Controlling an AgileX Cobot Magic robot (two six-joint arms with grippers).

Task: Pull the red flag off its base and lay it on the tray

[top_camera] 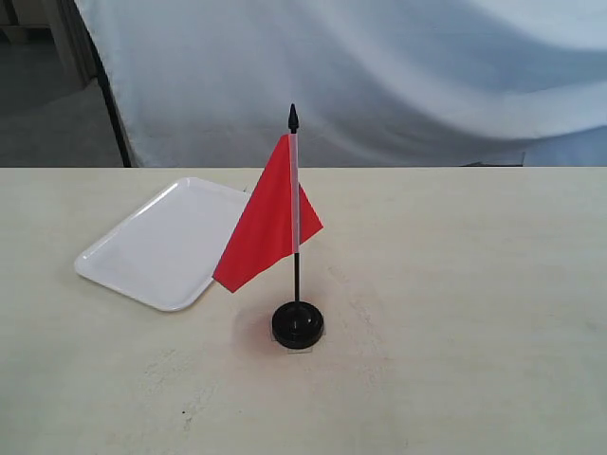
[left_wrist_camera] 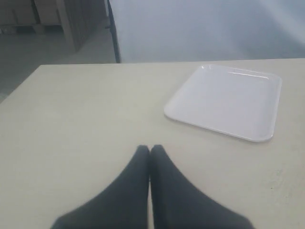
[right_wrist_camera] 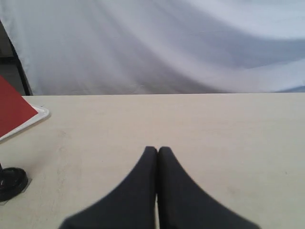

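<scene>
The red flag (top_camera: 267, 227) stands upright in the round black base (top_camera: 298, 324) near the middle of the table. Its cloth hangs to the left over the right side of the white tray (top_camera: 161, 248). Neither arm shows in the exterior view. In the left wrist view my left gripper (left_wrist_camera: 149, 149) is shut with nothing in it, the tray (left_wrist_camera: 228, 100) lying well beyond it. My right gripper (right_wrist_camera: 157, 150) is shut and empty too; a corner of the flag (right_wrist_camera: 13, 109), a tray corner (right_wrist_camera: 40, 116) and the base (right_wrist_camera: 12, 182) sit at that view's edge.
The pale wooden table (top_camera: 455, 284) ends at a far edge with a white cloth backdrop (top_camera: 379, 76) hanging behind it. A dark pole (top_camera: 112, 104) stands at the backdrop's left side.
</scene>
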